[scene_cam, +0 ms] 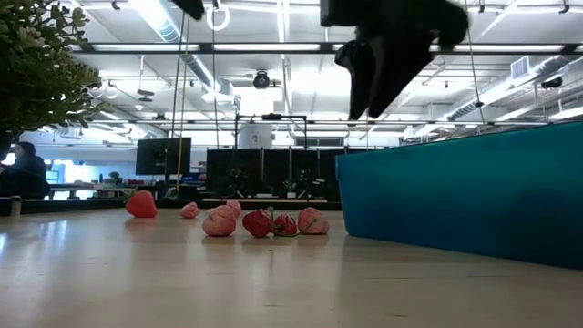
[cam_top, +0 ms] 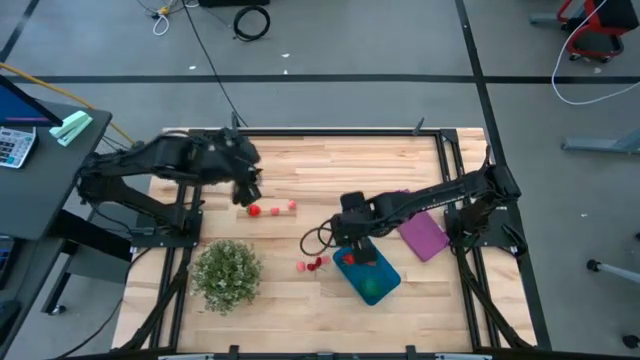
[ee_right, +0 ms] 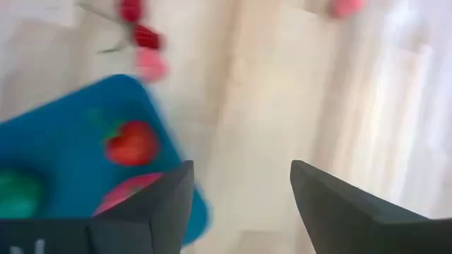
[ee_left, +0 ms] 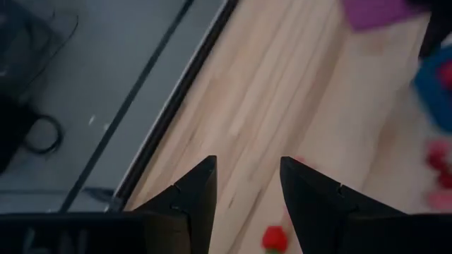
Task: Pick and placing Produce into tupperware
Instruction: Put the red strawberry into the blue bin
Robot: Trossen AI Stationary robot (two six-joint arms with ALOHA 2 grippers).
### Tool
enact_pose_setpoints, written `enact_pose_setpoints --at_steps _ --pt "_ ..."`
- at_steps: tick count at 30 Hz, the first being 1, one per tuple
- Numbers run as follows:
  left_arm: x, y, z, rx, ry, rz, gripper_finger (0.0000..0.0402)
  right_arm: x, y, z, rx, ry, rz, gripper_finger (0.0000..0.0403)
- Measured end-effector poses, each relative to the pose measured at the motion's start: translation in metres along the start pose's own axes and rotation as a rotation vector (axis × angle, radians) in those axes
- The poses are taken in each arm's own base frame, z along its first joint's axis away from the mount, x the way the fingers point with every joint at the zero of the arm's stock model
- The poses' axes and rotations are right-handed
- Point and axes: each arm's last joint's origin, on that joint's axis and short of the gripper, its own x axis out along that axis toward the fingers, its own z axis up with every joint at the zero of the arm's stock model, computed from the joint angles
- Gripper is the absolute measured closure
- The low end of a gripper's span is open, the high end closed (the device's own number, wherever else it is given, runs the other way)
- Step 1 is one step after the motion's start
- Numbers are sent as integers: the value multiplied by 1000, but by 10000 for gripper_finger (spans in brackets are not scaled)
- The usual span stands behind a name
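Observation:
The teal tupperware sits near the table's middle front, also seen in the low view. In the right wrist view it holds a red piece, a green piece and a pinkish-red piece. My right gripper hovers open above its far-left corner. A cluster of red and pink produce lies on the table left of it. My left gripper hangs open above a red piece. A pink piece lies just right of that red piece.
A bushy green plant clump stands near the table's front left. A flat purple rectangle lies right of the tupperware, under the right arm. Bare wood shows along the table's far side.

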Motion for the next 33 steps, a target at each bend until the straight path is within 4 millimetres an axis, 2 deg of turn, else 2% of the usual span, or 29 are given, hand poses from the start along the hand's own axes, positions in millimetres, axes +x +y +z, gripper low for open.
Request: enact_pose_setpoints --at_steps 6,10,13,17,21,25,33 --pt "50 5 -3 56 317 88 239 4 -24 -2 92 15 -34 165" --pt "84 14 0 123 453 -115 239 6 -41 -5 220 11 -50 167" --pt "106 23 0 123 537 -165 239 3 -55 -8 308 2 -63 167" --pt "124 42 -7 120 676 -145 239 -10 -70 -14 357 -36 -84 165" --pt "138 50 -13 94 718 -203 239 -32 -83 -21 397 -91 -159 165" --pt "154 47 -35 80 805 -269 239 -61 -92 -31 436 -161 -309 164" --pt "198 23 -108 139 957 -298 239 -109 -98 -51 582 -299 -487 163"
